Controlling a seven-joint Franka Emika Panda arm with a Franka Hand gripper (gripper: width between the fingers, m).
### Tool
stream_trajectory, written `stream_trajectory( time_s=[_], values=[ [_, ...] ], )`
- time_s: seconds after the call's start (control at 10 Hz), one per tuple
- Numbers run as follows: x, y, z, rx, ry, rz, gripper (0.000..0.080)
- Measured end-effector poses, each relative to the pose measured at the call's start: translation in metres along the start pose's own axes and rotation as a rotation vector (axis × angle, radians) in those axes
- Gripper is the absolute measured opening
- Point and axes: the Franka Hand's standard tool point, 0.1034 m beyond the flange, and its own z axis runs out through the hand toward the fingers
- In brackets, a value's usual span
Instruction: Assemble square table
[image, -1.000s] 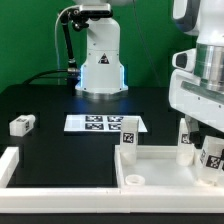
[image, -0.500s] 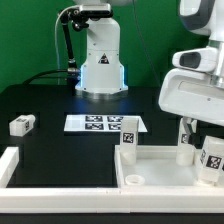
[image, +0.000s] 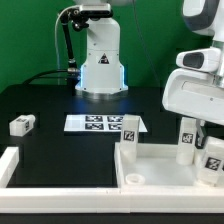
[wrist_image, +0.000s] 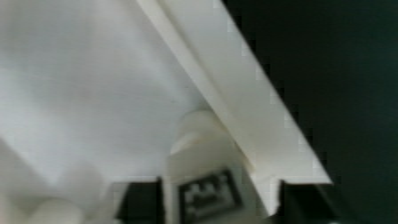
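Arm (image: 196, 95) has shifted toward the exterior view's right; end effector (wrist_image: 217, 203) straddles a square table leg (image: 213, 157) by the counter (image: 50, 105)'s near edge; whether it is clamped, I cannot tell.

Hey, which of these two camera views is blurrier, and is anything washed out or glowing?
Wrist view: blurred throughout; the square table's white rim is soft-edged, and the tag by the gripper is smeared. Exterior view: sharper, evenly lit; the robot base glows bluish, and the arm's white housing looks washed out.
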Motion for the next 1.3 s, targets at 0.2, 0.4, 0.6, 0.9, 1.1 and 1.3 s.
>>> stream_trajectory(
  time_s=[0.2,0.4,0.6,0.9,1.1,1.3],
  values=[
    [-0.001,0.0,0.0,0.0,-0.001,0.113,0.0054],
    [0.0,0.0,0.001,0.003,-0.007,0.282,0.001],
    [0.001,0.001,0.002,0.008,-0.018,0.374,0.0003],
    [0.001,0.001,0.002,0.008,-0.018,0.343,0.0001],
    [0.002,0.002,0.0,0.01,-0.017,0.285,0.0134],
    [0.002,0.003,-0.012,0.03,-0.011,0.137,0.0339]
  ],
)
